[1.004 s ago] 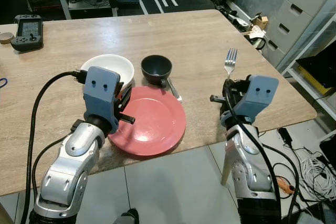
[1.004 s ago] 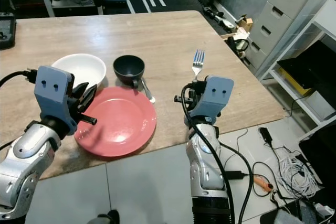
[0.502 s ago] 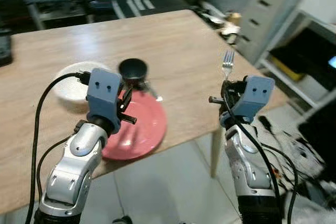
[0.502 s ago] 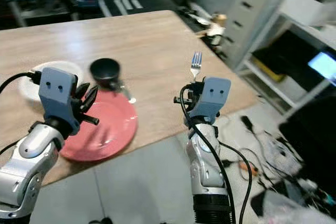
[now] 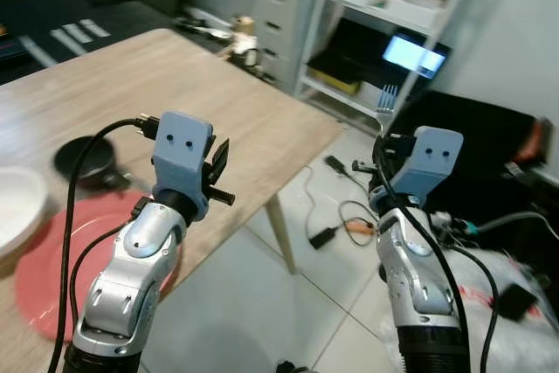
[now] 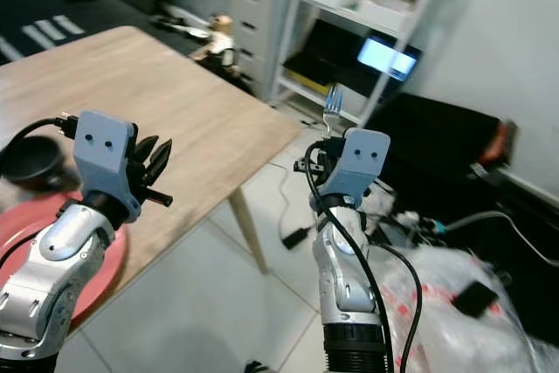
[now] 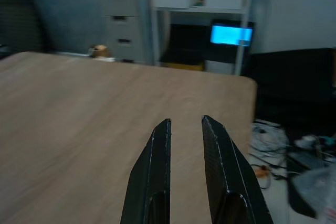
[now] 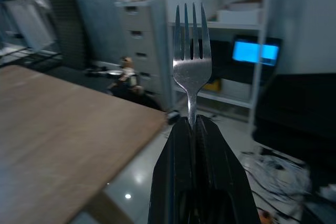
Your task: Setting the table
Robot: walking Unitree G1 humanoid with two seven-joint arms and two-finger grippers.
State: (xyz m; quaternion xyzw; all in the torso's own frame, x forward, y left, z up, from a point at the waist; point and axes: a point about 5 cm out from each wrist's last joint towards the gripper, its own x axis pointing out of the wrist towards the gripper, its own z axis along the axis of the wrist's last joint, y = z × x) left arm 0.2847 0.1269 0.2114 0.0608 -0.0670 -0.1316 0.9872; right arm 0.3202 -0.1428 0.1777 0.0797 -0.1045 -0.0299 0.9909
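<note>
Nearest: left gripper (image 7: pixel 185 129), raised over the worktop (image 5: pixel 105 85), fingers (image 7: pixel 155 156) released with a narrow gap between them, holding nothing

Right gripper (image 8: pixel 193 121), raised off the worktop's corner and above the tiled floor (image 5: pixel 288 286); fingers clenched on the handle of the fork (image 8: pixel 192 66). Fork upright, tines up, head and neck standing clear above the fingertips

Fork, handling (judged): light, rigid metal, smooth and liable to pivot or slip in a two-finger pinch; not fragile. Best hold is low on the flat handle, as now, keeping the tines free; lay it flat rather than drop it

On the worktop, at the robot's left: red plate (image 5: pixel 52 259) at the near edge, white bowl (image 5: pixel 16 207) touching or overlapping its far rim, dark cup (image 5: pixel 83 159) just beyond. All blurred

Beyond the corner: cables on the floor (image 5: pixel 345 220), black bulk (image 5: pixel 476 141), white shelving with a lit blue screen (image 5: pixel 416 54), grey drawer unit (image 5: pixel 293 6)

Fork not yet placed beside the plate
</note>
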